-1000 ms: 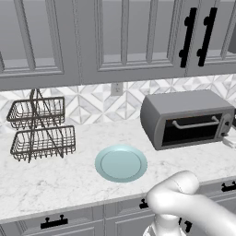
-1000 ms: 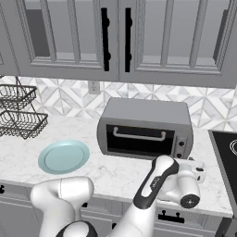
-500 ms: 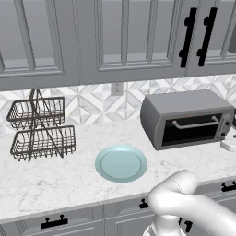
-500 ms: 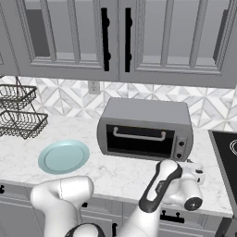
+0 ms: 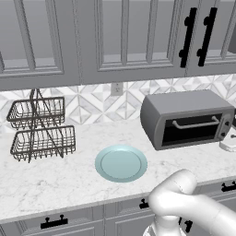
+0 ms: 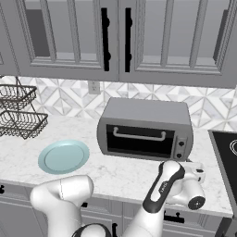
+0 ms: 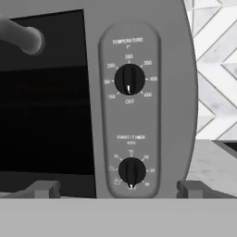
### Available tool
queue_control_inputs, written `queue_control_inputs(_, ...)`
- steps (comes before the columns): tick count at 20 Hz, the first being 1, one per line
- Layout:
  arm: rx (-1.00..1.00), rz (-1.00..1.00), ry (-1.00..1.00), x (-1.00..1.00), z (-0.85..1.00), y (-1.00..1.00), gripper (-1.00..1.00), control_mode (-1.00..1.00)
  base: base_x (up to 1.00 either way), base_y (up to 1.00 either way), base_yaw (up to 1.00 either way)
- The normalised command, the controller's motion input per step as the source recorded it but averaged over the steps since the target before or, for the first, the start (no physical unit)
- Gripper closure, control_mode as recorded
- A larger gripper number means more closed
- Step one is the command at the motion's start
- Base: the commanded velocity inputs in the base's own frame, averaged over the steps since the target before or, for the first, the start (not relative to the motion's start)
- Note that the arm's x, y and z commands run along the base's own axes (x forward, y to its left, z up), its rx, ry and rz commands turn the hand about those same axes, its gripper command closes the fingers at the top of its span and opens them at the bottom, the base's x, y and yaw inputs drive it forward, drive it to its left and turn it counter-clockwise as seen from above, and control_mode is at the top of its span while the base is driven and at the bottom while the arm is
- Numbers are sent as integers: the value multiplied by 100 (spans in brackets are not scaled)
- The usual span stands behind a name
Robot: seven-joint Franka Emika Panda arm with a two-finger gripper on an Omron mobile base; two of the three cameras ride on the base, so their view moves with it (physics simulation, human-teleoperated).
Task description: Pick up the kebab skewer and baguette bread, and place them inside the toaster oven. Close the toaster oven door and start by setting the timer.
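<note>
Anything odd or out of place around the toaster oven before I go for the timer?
Nothing stands out. The toaster oven sits square on the counter with its door shut, both knobs intact; the blue plate is bare; open gripper faces the timer knob.

I'm in a home kitchen: grey panelled wall cabinets with black handles above me, a white marble counter with drawers below, patterned tile backsplash with a wall socket. A toaster oven sits on the counter, a pale blue plate and wire rack nearby, a stovetop beside.
</note>
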Motion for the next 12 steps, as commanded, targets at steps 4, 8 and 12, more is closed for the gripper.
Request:
queue_control_inputs(4,0,1,0,1,-1,-3,-100,-100,0,0,0)
queue_control_inputs(8,0,0,0,3,0,0,-100,-100,0,0,0)
queue_control_inputs(12,0,0,0,17,0,0,-100,-100,0,0,0)
